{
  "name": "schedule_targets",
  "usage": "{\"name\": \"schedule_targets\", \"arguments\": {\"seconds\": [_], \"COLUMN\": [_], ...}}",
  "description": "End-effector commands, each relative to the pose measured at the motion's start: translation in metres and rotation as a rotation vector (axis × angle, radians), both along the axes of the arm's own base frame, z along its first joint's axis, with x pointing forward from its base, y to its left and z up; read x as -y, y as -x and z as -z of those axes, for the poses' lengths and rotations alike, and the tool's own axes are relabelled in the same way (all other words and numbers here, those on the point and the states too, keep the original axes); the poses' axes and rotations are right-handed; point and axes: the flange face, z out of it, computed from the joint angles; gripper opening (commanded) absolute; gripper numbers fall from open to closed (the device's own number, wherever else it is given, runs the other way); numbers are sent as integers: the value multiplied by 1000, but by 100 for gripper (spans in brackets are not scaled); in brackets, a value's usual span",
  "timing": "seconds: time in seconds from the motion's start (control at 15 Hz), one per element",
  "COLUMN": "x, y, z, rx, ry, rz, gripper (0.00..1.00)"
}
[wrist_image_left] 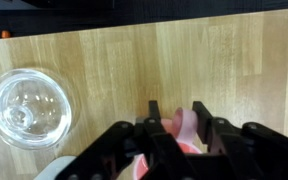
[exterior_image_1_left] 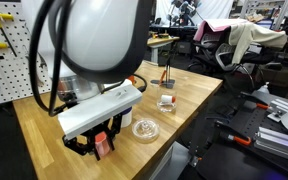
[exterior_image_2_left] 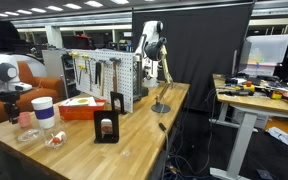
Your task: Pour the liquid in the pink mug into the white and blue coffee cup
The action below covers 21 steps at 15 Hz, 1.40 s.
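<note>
The pink mug (wrist_image_left: pixel 185 126) stands on the wooden table between my gripper's (wrist_image_left: pixel 176 112) two black fingers, which are still closing around its handle. In an exterior view the gripper (exterior_image_1_left: pixel 97 143) hangs low over the table's near corner with the pink mug (exterior_image_1_left: pixel 103 147) at its fingers. The white and blue coffee cup (exterior_image_2_left: pixel 44 112) stands upright just beside the gripper (exterior_image_2_left: pixel 14 104) and the pink mug (exterior_image_2_left: pixel 13 117). A strip of its white lid (wrist_image_left: pixel 52 172) shows at the bottom edge of the wrist view. The mug's contents are hidden.
A flat clear glass dish (wrist_image_left: pixel 26 107) lies close to the mug, also seen as the glass dish (exterior_image_1_left: pixel 145 128). A small red and white object (exterior_image_1_left: pixel 166 101), a black stand (exterior_image_2_left: pixel 107 120), an orange striped box (exterior_image_2_left: pixel 81 105) and a pegboard (exterior_image_2_left: pixel 99 75) share the table. The table edge (exterior_image_1_left: pixel 189 125) is near.
</note>
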Motion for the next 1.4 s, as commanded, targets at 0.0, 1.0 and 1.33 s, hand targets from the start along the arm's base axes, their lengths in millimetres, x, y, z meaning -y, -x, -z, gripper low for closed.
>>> {"name": "schedule_targets", "arguments": {"seconds": [0.0, 1.0, 1.33], "x": [-3, -4, -1], "y": [1, 17, 41], "z": [2, -55, -100], "rx": [12, 91, 89], "ry": [-6, -3, -7], "rz": [10, -112, -224], "gripper": [10, 4, 4]}}
